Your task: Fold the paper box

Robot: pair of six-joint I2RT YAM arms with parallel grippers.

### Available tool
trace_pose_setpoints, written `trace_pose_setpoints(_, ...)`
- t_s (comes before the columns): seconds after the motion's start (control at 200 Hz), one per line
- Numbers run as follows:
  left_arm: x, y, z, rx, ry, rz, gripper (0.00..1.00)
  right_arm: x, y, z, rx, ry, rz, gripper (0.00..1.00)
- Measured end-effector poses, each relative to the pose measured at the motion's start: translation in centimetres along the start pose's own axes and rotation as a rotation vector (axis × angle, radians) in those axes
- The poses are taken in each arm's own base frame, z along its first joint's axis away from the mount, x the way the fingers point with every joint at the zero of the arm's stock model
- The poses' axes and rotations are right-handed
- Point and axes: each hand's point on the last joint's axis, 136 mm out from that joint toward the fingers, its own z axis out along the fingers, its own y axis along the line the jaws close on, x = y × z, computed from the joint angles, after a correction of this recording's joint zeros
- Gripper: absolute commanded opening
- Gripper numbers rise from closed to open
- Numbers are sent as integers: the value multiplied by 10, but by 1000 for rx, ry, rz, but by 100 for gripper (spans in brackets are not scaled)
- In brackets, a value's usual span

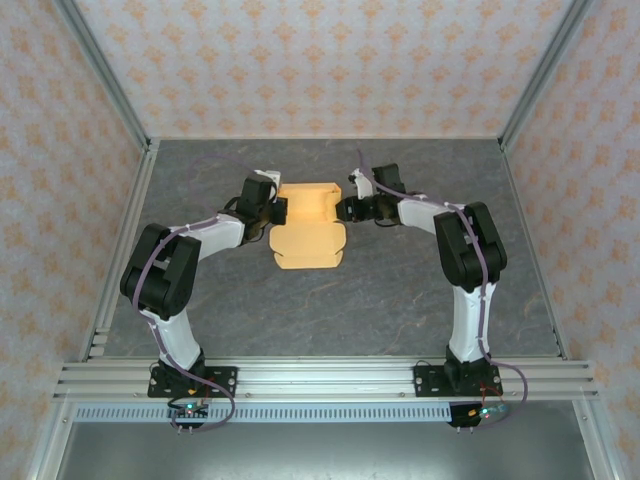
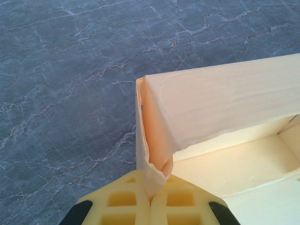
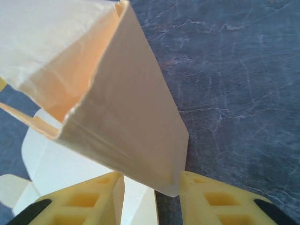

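The left fingers [image 2: 119, 204] pinch the paper box [image 1: 308, 232] by a corner flap; the right fingers [image 3: 89, 199] stand apart, straddling its opposite flap.

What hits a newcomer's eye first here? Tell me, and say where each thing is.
The orange-tan paper box, half folded with its far walls raised, lies in the middle of the gray table. The left fingers are shut on a raised corner at its left side. The right fingers straddle an upright flap's corner at its right; whether they grip it is unclear.
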Motion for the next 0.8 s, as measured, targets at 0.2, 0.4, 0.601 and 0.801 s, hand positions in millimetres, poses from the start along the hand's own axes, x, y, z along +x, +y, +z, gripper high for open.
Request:
trace_pose_setpoints(0.2,1,-3,0,5,1,8,0,-12,0,2,42,-62,-31,33)
trace_pose_setpoints(0.4,-1,-3,0,5,-4,8,0,-18,1,2,51,-85,-45,32)
trace_pose_setpoints(0.601,-2,-1,0,-9,-10,7,0,-21,-2,6,115,-103,-59,28)
trace_pose_setpoints(0.801,-5,-3,-1,-14,-17,11,0,-20,-8,11,222,-141,-65,25)
